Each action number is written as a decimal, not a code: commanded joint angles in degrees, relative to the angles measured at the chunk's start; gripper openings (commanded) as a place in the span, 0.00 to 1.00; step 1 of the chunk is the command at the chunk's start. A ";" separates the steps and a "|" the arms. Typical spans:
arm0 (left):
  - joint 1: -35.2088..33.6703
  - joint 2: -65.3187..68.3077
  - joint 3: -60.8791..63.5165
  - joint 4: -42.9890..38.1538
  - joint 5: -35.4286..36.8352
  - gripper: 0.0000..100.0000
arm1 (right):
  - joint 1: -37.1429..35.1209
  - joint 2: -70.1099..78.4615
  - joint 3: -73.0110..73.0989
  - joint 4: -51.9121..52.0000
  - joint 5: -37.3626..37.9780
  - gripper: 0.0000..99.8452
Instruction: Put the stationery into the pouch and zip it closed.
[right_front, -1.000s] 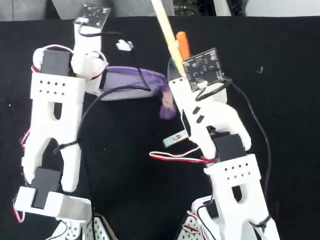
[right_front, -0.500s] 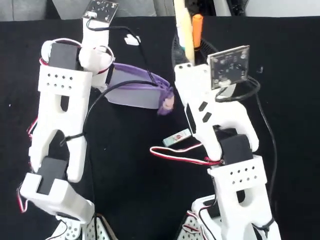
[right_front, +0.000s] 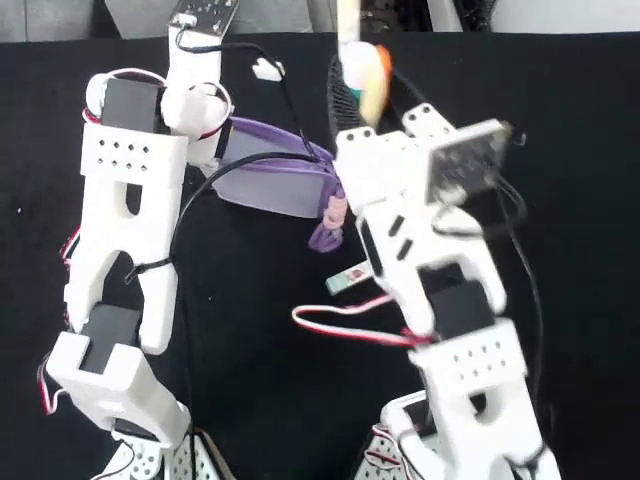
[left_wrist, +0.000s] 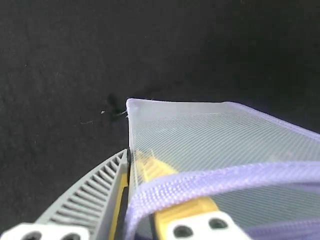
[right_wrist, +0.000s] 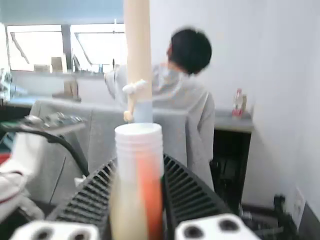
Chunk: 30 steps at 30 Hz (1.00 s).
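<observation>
1. High view first: the pouch (right_front: 270, 185), clear mesh with purple trim, hangs above the table in the upper middle of the frame. Its mouth faces up and the purple zipper pull (right_front: 328, 225) dangles off the right end.
2. The left gripper (left_wrist: 131, 170) has its jaws clamped on the pouch's edge, with the yellow finger inside the mesh and the grey one outside.
3. The stationery is a bundle of a white-capped piece, an orange pen, a yellow pen and a long pale stick (right_wrist: 136, 55). It's top centre in the high view, just above and right of the pouch mouth. The right gripper (right_wrist: 141, 170) has its black ribbed jaws closed around the bundle.
4. What's changed in the last second: the stick went from slanting to standing nearly upright as the right arm swung it up. The left arm shifted the pouch slightly sideways and brought its mouth closer to the right gripper.
5. My read is they're lining up for the drop-in. Nothing is inside yet and the zip is wide open.
6. A small loose piece (right_front: 348, 278), maybe an eraser, lies on the table mid-frame, well apart from the pouch.
7. Writing: that piece has some print on it, but it's too tiny to read. Nothing else legible.
</observation>
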 joint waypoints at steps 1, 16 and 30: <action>5.93 0.09 -3.47 -0.09 0.44 0.03 | 1.23 -12.09 2.24 -1.67 -0.18 0.01; 9.36 0.18 -6.11 -2.20 2.90 0.03 | 2.46 -26.51 8.66 -2.11 -0.62 0.01; 9.63 9.58 -13.32 0.00 1.76 0.03 | 2.37 -24.66 23.08 -20.75 -5.89 0.01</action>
